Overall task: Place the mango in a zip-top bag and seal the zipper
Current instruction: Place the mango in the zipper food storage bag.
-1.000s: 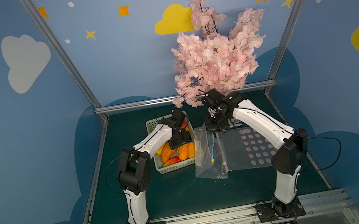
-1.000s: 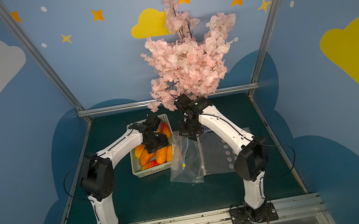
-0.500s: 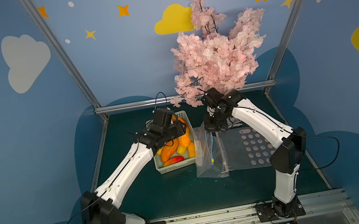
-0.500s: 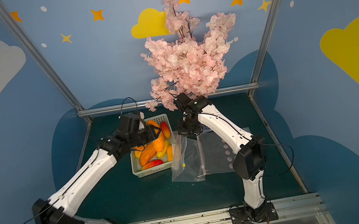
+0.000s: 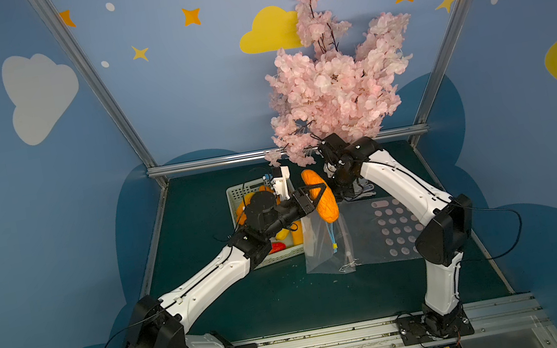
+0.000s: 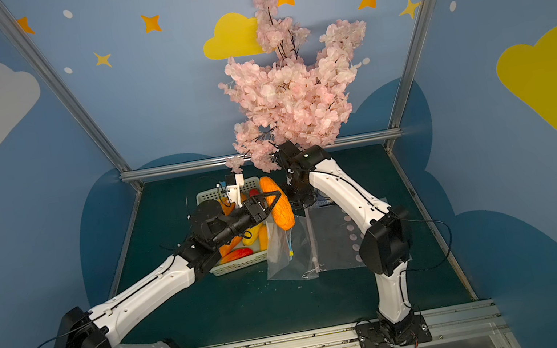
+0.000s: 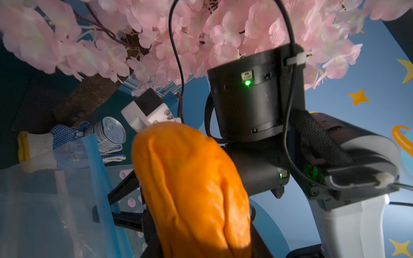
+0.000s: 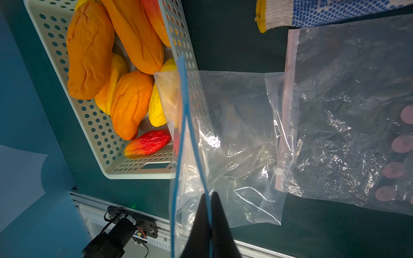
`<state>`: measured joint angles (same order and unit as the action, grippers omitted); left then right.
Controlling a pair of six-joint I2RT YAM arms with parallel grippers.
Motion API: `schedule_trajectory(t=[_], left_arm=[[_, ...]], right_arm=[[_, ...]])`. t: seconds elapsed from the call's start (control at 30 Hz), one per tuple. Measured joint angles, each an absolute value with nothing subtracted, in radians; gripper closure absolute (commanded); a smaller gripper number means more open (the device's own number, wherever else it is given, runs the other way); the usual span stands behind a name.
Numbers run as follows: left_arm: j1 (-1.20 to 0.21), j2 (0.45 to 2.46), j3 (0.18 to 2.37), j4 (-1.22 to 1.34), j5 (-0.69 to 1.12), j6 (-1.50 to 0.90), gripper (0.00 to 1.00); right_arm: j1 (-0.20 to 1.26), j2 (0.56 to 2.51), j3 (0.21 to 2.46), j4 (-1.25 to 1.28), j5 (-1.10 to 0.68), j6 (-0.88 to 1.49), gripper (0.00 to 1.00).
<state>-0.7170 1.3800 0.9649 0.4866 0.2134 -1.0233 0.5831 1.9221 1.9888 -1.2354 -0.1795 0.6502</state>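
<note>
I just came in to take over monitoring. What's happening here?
The left gripper holds an orange mango in the air over the raised mouth of a clear zip-top bag. The right gripper is shut on the bag's blue zipper edge, holding that mouth up and slightly parted. The mango is not yet inside, and the zipper is unsealed. The other mangoes lie in the white basket beside the bag.

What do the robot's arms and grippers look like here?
The left arm and right arm match: white link shells, bulky black joint housings, black base plates. Thin black cables loop off the joints. The left gripper and right gripper are black with slim, tapering fingers. A white camera bracket sits at the left wrist; a green light glows on the right arm.
</note>
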Motion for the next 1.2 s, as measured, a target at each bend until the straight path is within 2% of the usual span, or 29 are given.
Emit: schedule_trajectory(t=[0.2, 0.53, 0.8, 1.2], left_arm=[[-0.740, 1.365, 0.862, 0.650, 0.189, -1.045, 0.94], [-0.834, 1.286, 0.812, 0.653, 0.029, -0.901, 0.97], [-0.829, 1.294, 0.804, 0.666, -0.086, -0.821, 0.97], [-0.805, 1.247, 0.805, 0.663, -0.128, -0.819, 0.97]], right_arm=[[0.579, 1.923, 1.999, -1.234, -0.230, 0.661, 1.00], [0.551, 1.925, 2.078, -1.267, -0.345, 0.726, 1.00], [0.547, 1.925, 2.078, -1.296, -0.368, 0.744, 1.00], [0.547, 1.924, 2.064, -1.299, -0.367, 0.744, 1.00]])
